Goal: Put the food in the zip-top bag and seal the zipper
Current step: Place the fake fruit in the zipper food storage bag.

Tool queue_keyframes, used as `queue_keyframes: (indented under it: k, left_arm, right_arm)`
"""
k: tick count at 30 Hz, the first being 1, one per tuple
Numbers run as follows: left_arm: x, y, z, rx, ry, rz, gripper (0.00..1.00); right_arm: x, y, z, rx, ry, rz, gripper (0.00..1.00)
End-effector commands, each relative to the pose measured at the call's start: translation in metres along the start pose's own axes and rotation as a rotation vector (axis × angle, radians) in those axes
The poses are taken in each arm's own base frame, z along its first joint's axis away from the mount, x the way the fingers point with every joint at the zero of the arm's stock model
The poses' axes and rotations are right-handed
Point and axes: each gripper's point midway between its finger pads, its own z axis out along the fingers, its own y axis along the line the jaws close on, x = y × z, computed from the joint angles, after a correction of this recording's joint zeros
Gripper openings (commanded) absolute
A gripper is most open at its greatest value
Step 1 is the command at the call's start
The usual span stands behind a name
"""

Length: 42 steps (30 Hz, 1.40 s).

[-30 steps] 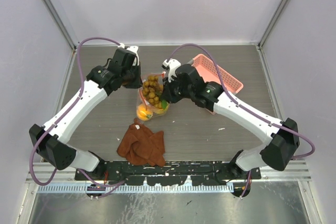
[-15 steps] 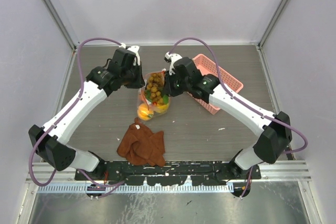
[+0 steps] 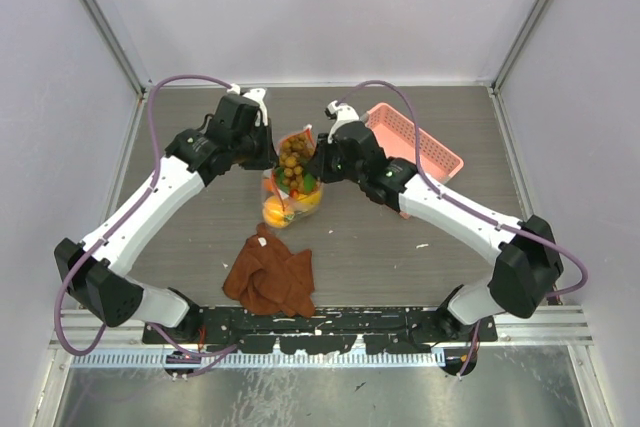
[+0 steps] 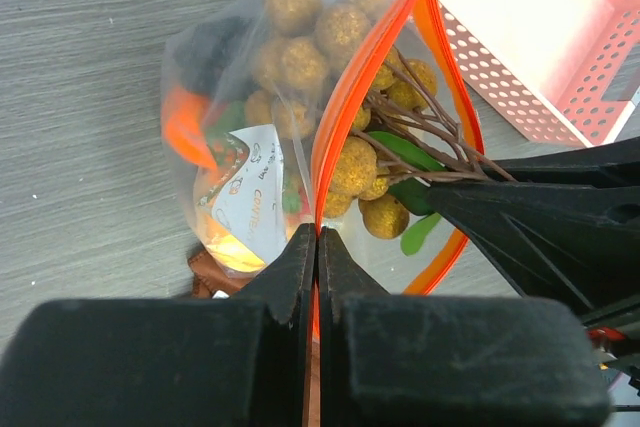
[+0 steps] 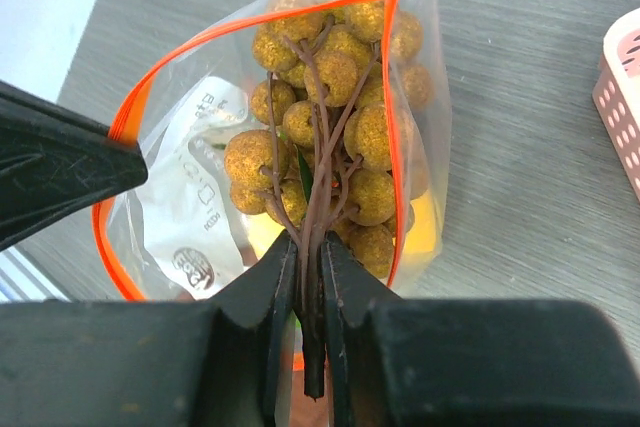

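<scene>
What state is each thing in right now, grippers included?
Bag: open, partly filled.
Zipper: unsealed, one side pinched.
Longans: held by stem in the bag's mouth.
Left gripper: shut on zipper.
Right gripper: shut on longans' stem.
Cloth: crumpled.
Basket: upright.

You have the clear zip-top bag with its orange-red zipper gaping in a wide loop, the yellow-brown longans on their brown stem in its mouth, an orange fruit deeper inside.
</scene>
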Motion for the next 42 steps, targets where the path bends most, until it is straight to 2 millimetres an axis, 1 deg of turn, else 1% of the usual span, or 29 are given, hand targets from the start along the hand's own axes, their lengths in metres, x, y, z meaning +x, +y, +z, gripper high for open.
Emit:
queue_keyframes:
  k: [1, 4, 6, 7, 9, 10, 11, 12, 15, 17, 18, 21, 23, 26, 30, 35, 40, 42]
  left_arm:
    - [-0.018, -0.017, -0.014, 0.061, -0.068, -0.016, 0.00]
    - [-0.017, -0.019, -0.011, 0.066, -0.073, -0.031, 0.00]
    - [-0.018, -0.017, -0.010, 0.052, -0.072, -0.035, 0.00]
    - [-0.019, -0.015, -0.012, 0.039, -0.071, -0.037, 0.02]
    - [-0.019, -0.011, -0.017, 0.013, -0.072, -0.043, 0.12]
    - [-0.017, -0.009, -0.018, 0.007, -0.073, -0.053, 0.18]
    - [-0.012, -0.007, -0.018, 0.005, -0.071, -0.070, 0.28]
    - [-0.008, -0.005, -0.017, 0.008, -0.076, -0.090, 0.32]
    - [0.005, -0.003, -0.021, 0.020, -0.075, -0.143, 0.38]
    - [0.011, -0.001, -0.029, 0.017, -0.090, -0.172, 0.43]
    - [0.014, 0.000, -0.030, 0.015, -0.103, -0.185, 0.45]
    - [0.025, -0.001, -0.023, 0.037, -0.128, -0.236, 0.47]
    - [0.029, -0.003, -0.018, 0.044, -0.129, -0.249, 0.47]
    - [0.032, 0.001, -0.008, 0.014, -0.126, -0.246, 0.50]
    - [0.036, 0.009, 0.004, -0.039, -0.122, -0.243, 0.48]
    - [0.031, 0.024, 0.007, -0.123, -0.164, -0.220, 0.38]
    - [0.037, 0.026, 0.015, -0.150, -0.141, -0.205, 0.28]
    - [0.039, 0.023, 0.014, -0.144, -0.135, -0.197, 0.23]
  right_arm:
    - [-0.064, 0.027, -0.011, -0.080, -0.327, 0.121, 0.01]
    - [-0.063, 0.024, -0.007, -0.046, -0.404, 0.132, 0.01]
    - [-0.060, 0.021, -0.004, -0.031, -0.421, 0.139, 0.01]
    - [-0.059, 0.020, -0.003, -0.028, -0.426, 0.138, 0.01]
    - [-0.058, 0.021, -0.001, -0.030, -0.426, 0.123, 0.01]
    - [-0.059, 0.022, -0.001, -0.033, -0.427, 0.119, 0.01]
    - [-0.057, 0.024, -0.001, -0.038, -0.427, 0.113, 0.01]
    - [-0.056, 0.024, -0.001, -0.042, -0.431, 0.111, 0.01]
    - [-0.052, 0.028, -0.003, -0.050, -0.436, 0.113, 0.01]
    - [-0.051, 0.031, -0.003, -0.054, -0.435, 0.104, 0.01]
    - [-0.050, 0.033, -0.003, -0.056, -0.433, 0.098, 0.01]
    - [-0.046, 0.032, -0.002, -0.038, -0.444, 0.096, 0.01]
    - [-0.045, 0.031, -0.001, -0.033, -0.447, 0.097, 0.01]
    - [-0.042, 0.029, 0.001, -0.025, -0.446, 0.096, 0.01]
    - [-0.040, 0.030, 0.000, -0.022, -0.453, 0.102, 0.01]
    - [-0.037, 0.027, 0.000, -0.005, -0.459, 0.100, 0.01]
    - [-0.033, 0.021, 0.000, 0.009, -0.475, 0.119, 0.01]
    - [-0.031, 0.019, 0.001, 0.017, -0.477, 0.120, 0.01]
